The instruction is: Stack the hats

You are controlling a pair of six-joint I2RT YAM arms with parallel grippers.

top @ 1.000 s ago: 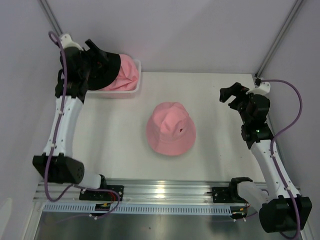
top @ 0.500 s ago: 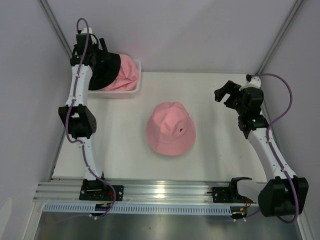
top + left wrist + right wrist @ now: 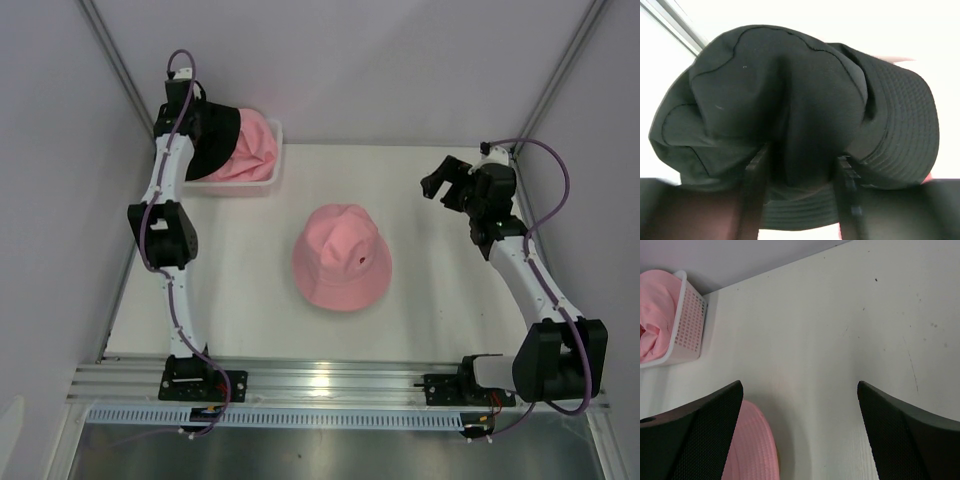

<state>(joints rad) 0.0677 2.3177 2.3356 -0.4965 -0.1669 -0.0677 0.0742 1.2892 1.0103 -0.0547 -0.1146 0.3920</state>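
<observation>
A black hat (image 3: 215, 140) lies on top of a pink hat (image 3: 256, 143) in the white mesh basket (image 3: 245, 186) at the back left. My left gripper (image 3: 801, 155) is down on the black hat (image 3: 790, 90), with a bunched fold of its crown pinched between the two fingers (image 3: 756, 185). A second pink hat (image 3: 342, 257) sits crown up in the middle of the table. My right gripper (image 3: 440, 178) hovers open to the right of that hat. In the right wrist view the right gripper (image 3: 800, 385) holds nothing, and the hat's brim (image 3: 747, 450) lies by its left finger.
The basket (image 3: 687, 325) stands against the back wall, close to the left corner post (image 3: 120, 70). The left arm (image 3: 165, 230) stretches along the table's left edge. An aluminium rail (image 3: 330, 380) runs along the near edge.
My left arm has straightened out over the basket and its jaws have closed in on the black hat's crown. The right gripper drifted slightly back and left, still open.
</observation>
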